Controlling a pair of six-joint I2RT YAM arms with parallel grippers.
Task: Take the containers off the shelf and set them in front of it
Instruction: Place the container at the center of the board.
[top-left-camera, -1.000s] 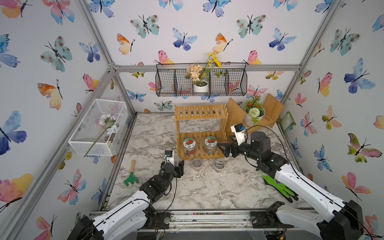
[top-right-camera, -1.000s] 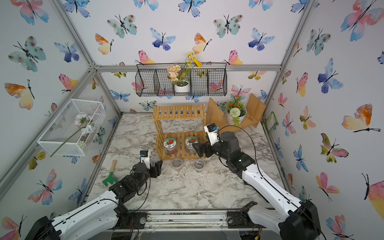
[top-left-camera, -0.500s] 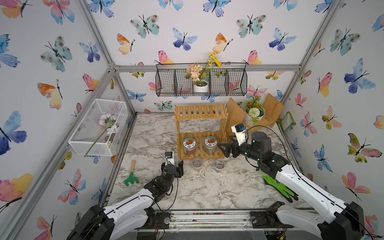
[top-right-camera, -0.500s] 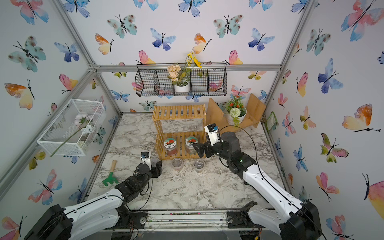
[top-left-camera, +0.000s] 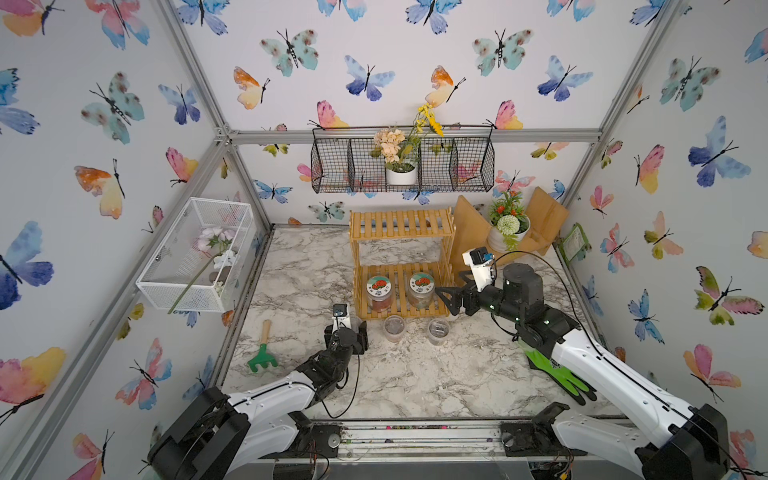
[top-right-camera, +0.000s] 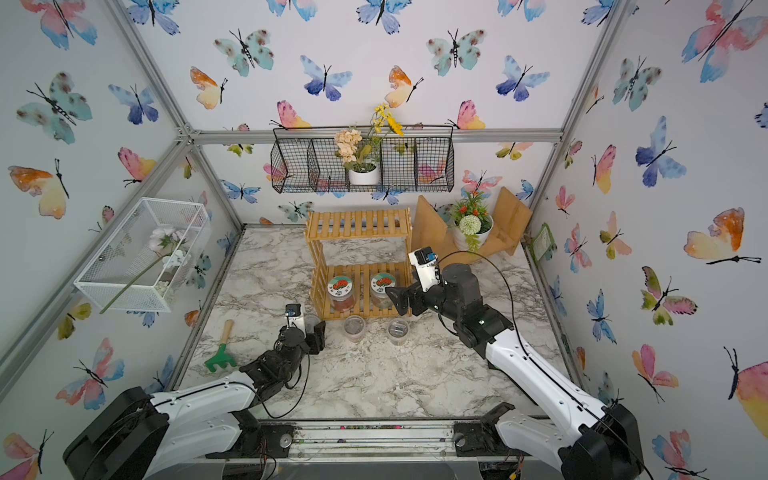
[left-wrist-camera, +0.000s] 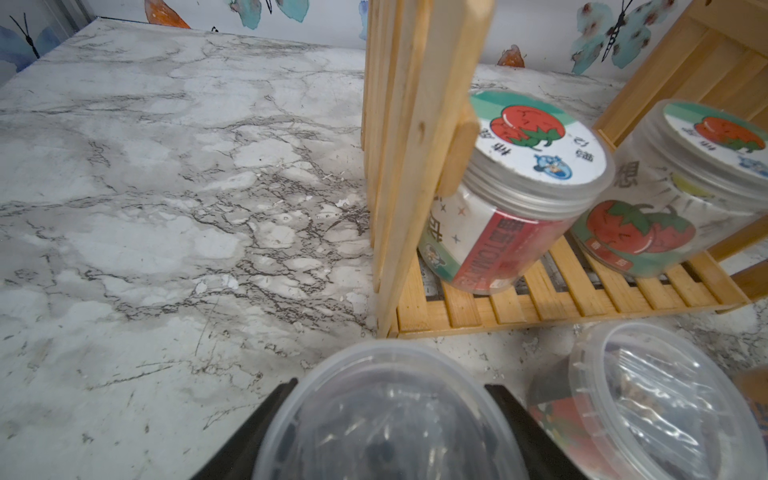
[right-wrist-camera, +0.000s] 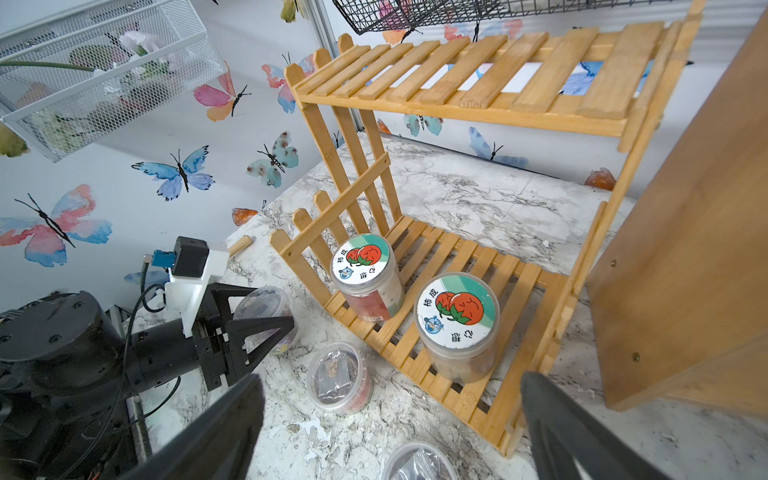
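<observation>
A: Two clear plastic jars with white, tomato-pictured lids, the left jar (top-left-camera: 379, 293) and the right jar (top-left-camera: 420, 289), stand side by side on the lower tier of the two-tier slatted light bamboo shelf (top-left-camera: 401, 224) in both top views.

B: And the small clear plastic lidded cups?

A: Two of them, the middle cup (top-left-camera: 395, 327) and the right cup (top-left-camera: 439, 330), sit on the marble-patterned bench (top-left-camera: 415, 382) just in front of the shelf. The third cup (top-left-camera: 355, 322) is inside the left gripper (top-left-camera: 356, 329), near the shelf's front left corner. The right gripper (top-left-camera: 445, 300) hangs near the right jar, at the shelf's right end.

B: What does the left wrist view add?

A: Black fingers (left-wrist-camera: 257, 436) press against both sides of the third cup, so the left gripper is clamped on it. The middle cup is just beside it. Whether the third cup rests on the bench, I cannot tell.

B: And the right wrist view?

A: The right gripper's fingers (right-wrist-camera: 557, 428) are spread wide with nothing between them. The right jar stands ahead of them on the lower tier, the left jar beyond it.
</observation>
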